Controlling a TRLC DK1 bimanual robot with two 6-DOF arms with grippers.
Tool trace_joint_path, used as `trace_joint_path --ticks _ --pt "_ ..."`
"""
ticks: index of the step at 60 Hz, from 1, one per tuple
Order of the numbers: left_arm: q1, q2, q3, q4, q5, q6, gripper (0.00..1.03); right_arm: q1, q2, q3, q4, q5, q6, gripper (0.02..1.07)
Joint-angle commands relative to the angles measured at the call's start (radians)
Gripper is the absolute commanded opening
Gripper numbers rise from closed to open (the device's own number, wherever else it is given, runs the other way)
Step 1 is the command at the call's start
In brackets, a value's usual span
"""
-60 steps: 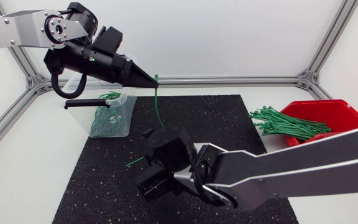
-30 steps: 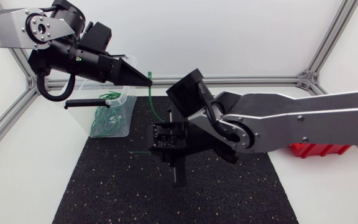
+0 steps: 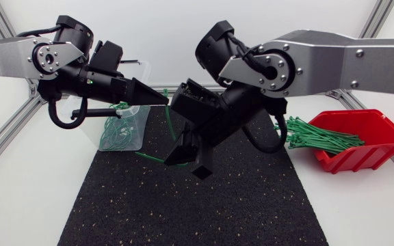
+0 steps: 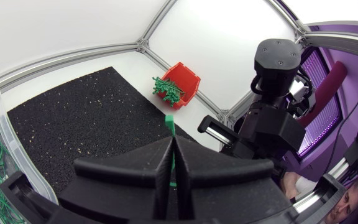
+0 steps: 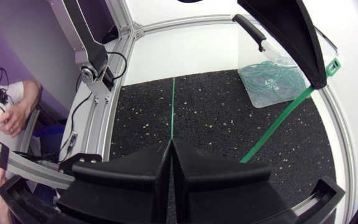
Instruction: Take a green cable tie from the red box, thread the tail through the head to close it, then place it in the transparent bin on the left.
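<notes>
left gripper, right gripper clamp same cable tie

The cable tie is bright green, and so are the loose ties heaped in the glossy red box and the tangle inside the clear, colourless bin. The mat is black, flecked all over with tiny pale specks, and it lies on a plain white table. The left gripper and right gripper are matte black, on silver-grey arms with black joints.
</notes>
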Motion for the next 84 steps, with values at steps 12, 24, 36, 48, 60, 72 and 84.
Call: trace_joint_path --ticks 12,24,36,48,60,72,84 --pt "-0.012 -0.054 -0.098 0.157 0.009 -0.141 0.03 -0.041 0.010 0.007 -0.062 -0.089 0.114 0.07" --pt "-0.025 -0.065 -0.157 0.280 0.006 -0.221 0.03 -0.062 0.004 0.012 -0.062 -0.155 0.178 0.07" --pt "-0.029 -0.085 -0.186 0.344 -0.008 -0.259 0.03 -0.105 0.022 0.029 -0.078 -0.243 0.241 0.07" --pt "-0.038 -0.106 -0.236 0.458 -0.034 -0.325 0.03 -0.141 0.026 0.035 -0.078 -0.301 0.324 0.07" --pt "-0.037 -0.108 -0.266 0.521 -0.053 -0.370 0.03 -0.184 0.042 0.047 -0.065 -0.359 0.408 0.07" --pt "-0.031 -0.106 -0.269 0.549 -0.057 -0.391 0.03 -0.236 0.052 0.041 -0.062 -0.428 0.453 0.07" --pt "-0.032 -0.094 -0.267 0.588 -0.057 -0.419 0.03 -0.259 0.052 0.012 -0.028 -0.437 0.476 0.08"
